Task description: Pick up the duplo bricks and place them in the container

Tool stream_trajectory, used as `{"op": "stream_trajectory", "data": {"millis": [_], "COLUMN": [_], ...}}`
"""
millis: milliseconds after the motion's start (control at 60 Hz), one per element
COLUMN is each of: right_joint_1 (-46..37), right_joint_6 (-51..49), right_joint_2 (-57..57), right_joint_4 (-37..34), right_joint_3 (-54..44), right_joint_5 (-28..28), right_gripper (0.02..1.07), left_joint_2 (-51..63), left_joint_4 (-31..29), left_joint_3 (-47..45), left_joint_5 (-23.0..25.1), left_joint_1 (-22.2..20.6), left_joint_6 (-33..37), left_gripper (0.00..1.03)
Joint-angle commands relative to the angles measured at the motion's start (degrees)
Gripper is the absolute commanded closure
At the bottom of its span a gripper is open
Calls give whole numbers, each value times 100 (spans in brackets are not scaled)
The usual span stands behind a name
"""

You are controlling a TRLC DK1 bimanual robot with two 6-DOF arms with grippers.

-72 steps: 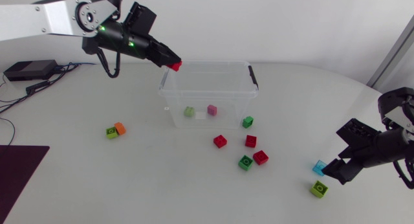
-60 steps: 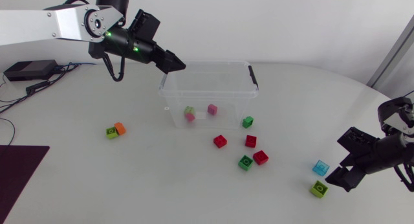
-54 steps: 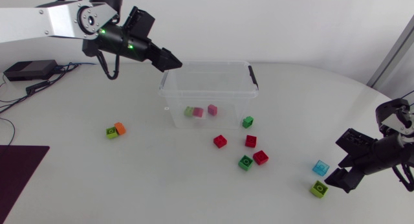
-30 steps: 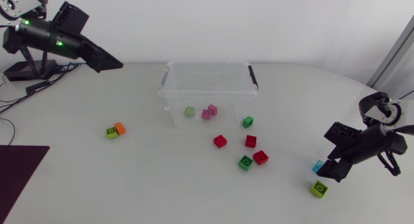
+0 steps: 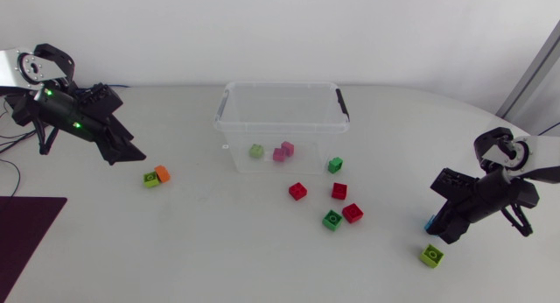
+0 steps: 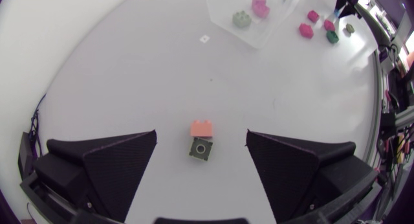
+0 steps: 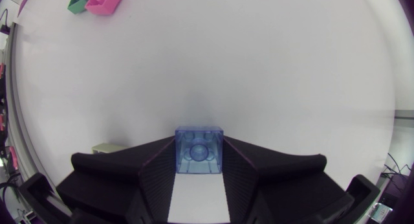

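A clear plastic container (image 5: 337, 106) stands at the table's middle with a green brick (image 5: 256, 150) and pink bricks (image 5: 283, 151) inside. My left gripper (image 5: 131, 154) is open, low over the table just left of an orange brick (image 5: 163, 172) joined to a green brick (image 5: 151, 178). In the left wrist view the orange brick (image 6: 202, 127) and green brick (image 6: 201, 149) lie between the spread fingers of my left gripper (image 6: 201, 146). My right gripper (image 7: 199, 160) is shut on a light blue brick (image 7: 199, 151) at the table's right side (image 5: 430, 224).
Loose bricks lie in front of the container: two green ones (image 5: 335, 165) (image 5: 332, 220) and three red ones (image 5: 297, 191) (image 5: 339, 191) (image 5: 353, 212). A lime brick (image 5: 430, 255) sits just below my right gripper (image 5: 435, 229). A dark mat (image 5: 22, 229) covers the left front corner.
My left arm dropped a pink brick into the container, then swung left and down to the orange and green bricks. My right gripper moved onto the light blue brick and shut on it.
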Motion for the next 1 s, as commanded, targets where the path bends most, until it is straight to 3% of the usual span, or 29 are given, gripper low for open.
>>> {"op": "stream_trajectory", "data": {"millis": [0,450,983], "right_joint_1": [-45,465,1660], "right_joint_6": [-155,284,1515], "right_joint_2": [-199,-1640,-2335], "right_joint_4": [-207,-1104,-1332], "right_joint_3": [83,548,1673], "right_joint_5": [18,-369,-1019], "right_gripper": [84,84,84], "left_joint_2": [268,1146,2087], "left_joint_4": [-47,-135,-91], "left_joint_3": [-176,-62,694], "left_joint_5": [-150,-308,-457], "left_joint_1": [1,116,-25], "left_joint_6": [446,1914,1791], "left_gripper": [7,7,8]}}
